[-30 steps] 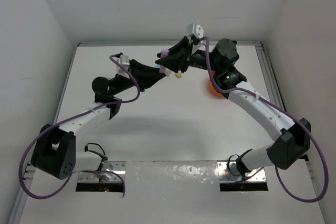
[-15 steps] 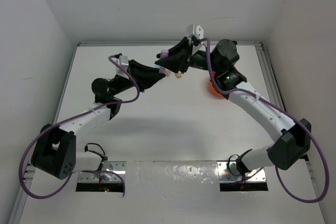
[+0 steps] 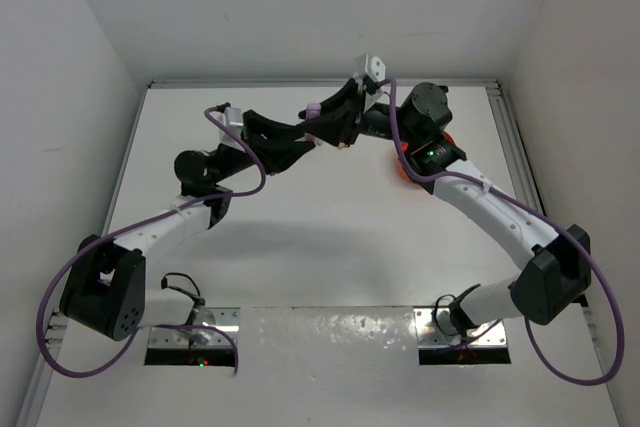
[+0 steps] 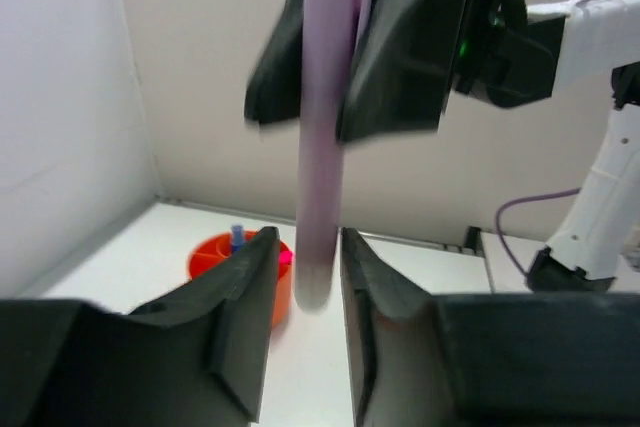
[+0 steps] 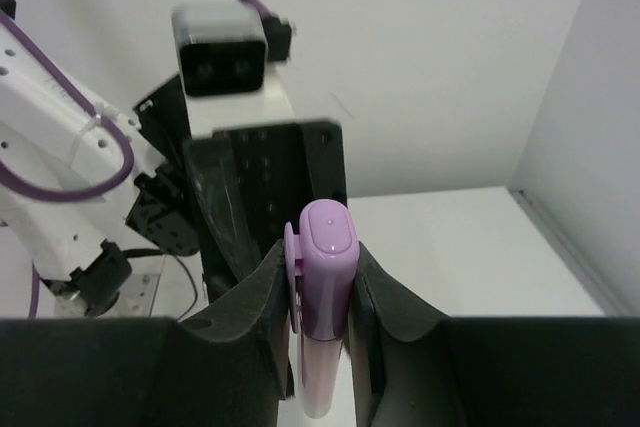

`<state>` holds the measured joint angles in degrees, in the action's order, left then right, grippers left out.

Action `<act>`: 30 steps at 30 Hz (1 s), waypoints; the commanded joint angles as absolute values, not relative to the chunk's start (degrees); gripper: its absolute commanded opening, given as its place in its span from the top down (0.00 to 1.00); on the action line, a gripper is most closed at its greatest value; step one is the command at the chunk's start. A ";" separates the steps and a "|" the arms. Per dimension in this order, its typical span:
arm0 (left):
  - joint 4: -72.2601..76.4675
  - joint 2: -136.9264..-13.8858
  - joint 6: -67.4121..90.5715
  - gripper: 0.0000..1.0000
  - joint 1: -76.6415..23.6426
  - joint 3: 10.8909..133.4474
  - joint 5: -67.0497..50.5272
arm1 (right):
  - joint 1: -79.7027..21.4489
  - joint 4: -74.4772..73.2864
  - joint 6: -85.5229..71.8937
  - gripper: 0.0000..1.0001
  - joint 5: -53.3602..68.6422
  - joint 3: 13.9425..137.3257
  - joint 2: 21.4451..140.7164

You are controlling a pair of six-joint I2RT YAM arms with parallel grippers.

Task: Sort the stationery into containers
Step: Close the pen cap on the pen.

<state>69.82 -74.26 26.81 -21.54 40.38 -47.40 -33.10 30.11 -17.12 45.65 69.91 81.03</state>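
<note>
A lilac marker [image 5: 325, 287] stands upright between the two grippers, above the table. My right gripper [image 5: 318, 257] is shut on its capped upper end. The marker's lower end [image 4: 318, 247] hangs between the fingers of my left gripper [image 4: 305, 247], whose jaws stand a little apart from it, so it is open. From above, both grippers meet at the lilac marker [image 3: 315, 108] at the far middle of the table. The round orange tub [image 4: 215, 259] stands beyond, with a small blue bottle [image 4: 237, 238] upright in one compartment. A small tan block [image 3: 341, 147] shows just below the grippers.
The orange tub [image 3: 403, 171] is mostly hidden under my right arm near the far right of the table. White walls close in the table at the back and both sides.
My left gripper's jaws have parted slightly from the marker's lower end. My right gripper has moved down a little, still clamped on the marker.
</note>
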 commanded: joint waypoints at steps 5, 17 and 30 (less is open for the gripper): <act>75.59 -72.86 26.11 0.45 -22.06 41.57 -44.56 | -33.75 30.67 -18.72 1.00 47.46 68.90 82.09; 66.36 -73.39 20.83 0.63 -23.47 41.57 -48.43 | -34.28 32.96 -20.13 1.00 47.99 70.40 83.14; 70.66 -73.74 25.66 1.00 -23.82 41.92 -42.89 | -35.07 28.84 -19.25 0.61 48.16 69.34 83.93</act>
<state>66.30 -74.15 24.10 -23.49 40.40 -45.82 -34.24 31.20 -19.62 46.68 68.31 83.33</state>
